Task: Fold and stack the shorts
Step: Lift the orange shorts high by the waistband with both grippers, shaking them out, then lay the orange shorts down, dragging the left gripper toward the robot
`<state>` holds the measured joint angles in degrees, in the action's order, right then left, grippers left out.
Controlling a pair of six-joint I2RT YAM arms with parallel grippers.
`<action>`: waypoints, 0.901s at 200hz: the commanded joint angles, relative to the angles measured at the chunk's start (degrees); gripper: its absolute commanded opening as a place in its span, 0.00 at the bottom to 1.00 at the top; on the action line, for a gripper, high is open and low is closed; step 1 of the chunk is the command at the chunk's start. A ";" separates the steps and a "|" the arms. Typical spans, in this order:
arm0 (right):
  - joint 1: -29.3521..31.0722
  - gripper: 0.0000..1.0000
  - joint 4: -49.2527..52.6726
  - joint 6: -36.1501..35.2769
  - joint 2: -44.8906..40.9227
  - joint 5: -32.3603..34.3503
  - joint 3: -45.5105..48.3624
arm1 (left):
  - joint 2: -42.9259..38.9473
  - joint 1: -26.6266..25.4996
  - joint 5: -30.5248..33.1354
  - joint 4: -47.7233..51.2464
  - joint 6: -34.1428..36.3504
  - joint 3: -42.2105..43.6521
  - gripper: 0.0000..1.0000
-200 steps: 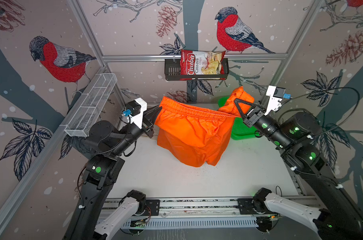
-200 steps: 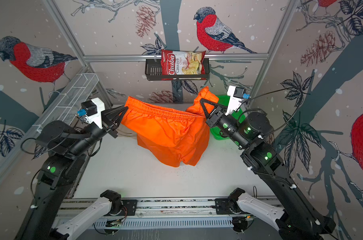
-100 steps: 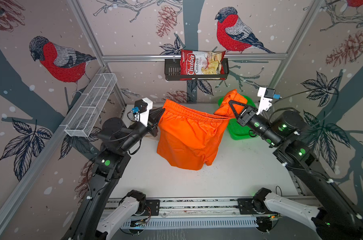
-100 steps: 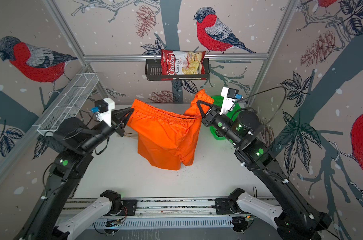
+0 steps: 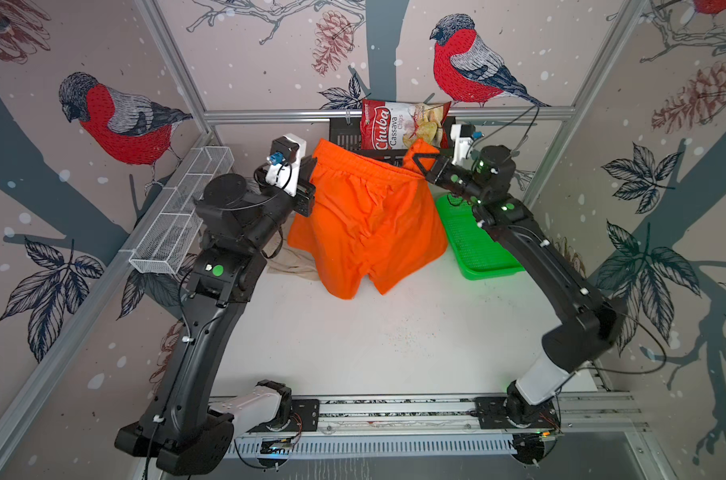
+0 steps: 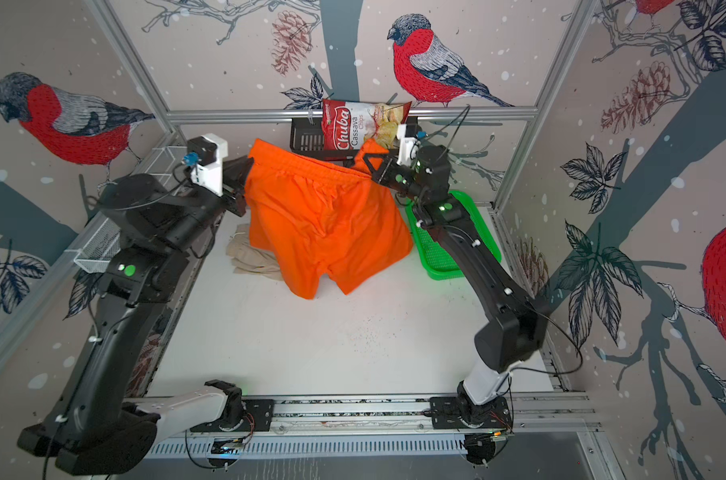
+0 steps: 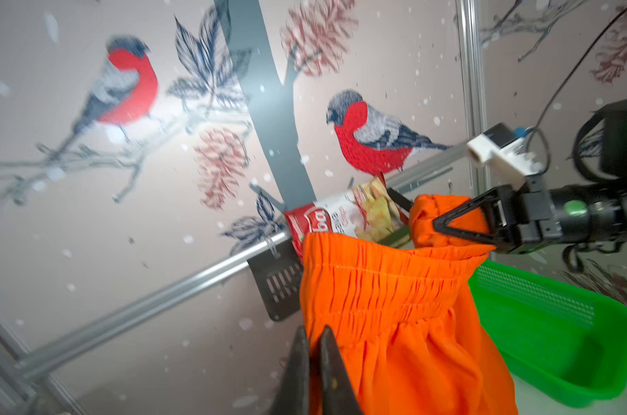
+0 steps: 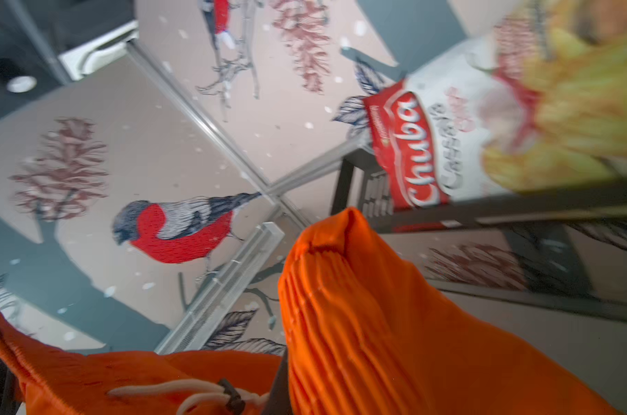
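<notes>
Left arm (image 5: 203,345), right arm (image 5: 561,270): black jointed links, white base segments (image 5: 253,405), green indicator lights (image 5: 217,270), white cable ties (image 5: 188,339). Behind left gripper (image 5: 311,164) and right gripper (image 5: 413,160): white camera brackets (image 5: 286,170), blue connectors (image 5: 275,158). Fingers (image 7: 299,373) black, tapered.

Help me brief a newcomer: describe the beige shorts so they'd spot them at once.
Find the white table; toward its back left, partly hidden behind the hanging orange shorts, a cloth lies crumpled on the surface. Those are the beige shorts: pale tan and lying low, unlike the bright orange pair held aloft.
</notes>
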<state>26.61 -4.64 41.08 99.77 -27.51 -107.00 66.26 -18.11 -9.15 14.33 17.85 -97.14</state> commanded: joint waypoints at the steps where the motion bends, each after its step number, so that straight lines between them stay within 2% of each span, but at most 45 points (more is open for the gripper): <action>1: -0.02 0.00 -12.52 5.15 4.60 -11.06 -5.87 | -2.05 0.10 -1.04 -3.25 5.76 -1.61 0.00; 25: -1.88 0.00 -16.64 8.74 6.93 -14.18 -3.91 | -5.86 -0.26 -7.50 -1.99 6.90 4.00 0.00; 46: -4.32 0.00 -19.69 10.49 6.43 -15.98 6.08 | -10.70 -2.61 -9.88 -1.93 6.54 15.67 0.00; 62: -6.29 0.00 -21.71 11.06 6.01 -17.59 15.04 | -14.30 -7.47 -8.92 -2.91 5.91 25.75 0.00; 85: -8.70 0.00 -22.06 9.66 6.29 -18.63 26.36 | -16.12 -17.66 -6.42 -6.86 3.40 38.47 0.00; 104: -10.10 0.00 -17.80 5.42 6.93 -19.01 32.15 | -13.29 -28.02 -0.15 -10.49 1.35 45.23 0.00; 126: -11.04 0.01 -8.65 -2.01 7.64 -17.94 34.37 | -7.31 -36.01 0.50 -15.60 -2.21 49.96 0.00; 180: -12.11 0.06 3.28 -12.22 7.21 -13.43 37.84 | 7.11 -44.02 -1.97 -29.21 -10.89 54.01 0.00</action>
<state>14.87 -7.09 35.59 107.53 -43.62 -70.00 68.97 -59.88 -9.28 -3.49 12.73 -43.66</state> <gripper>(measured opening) 0.100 0.074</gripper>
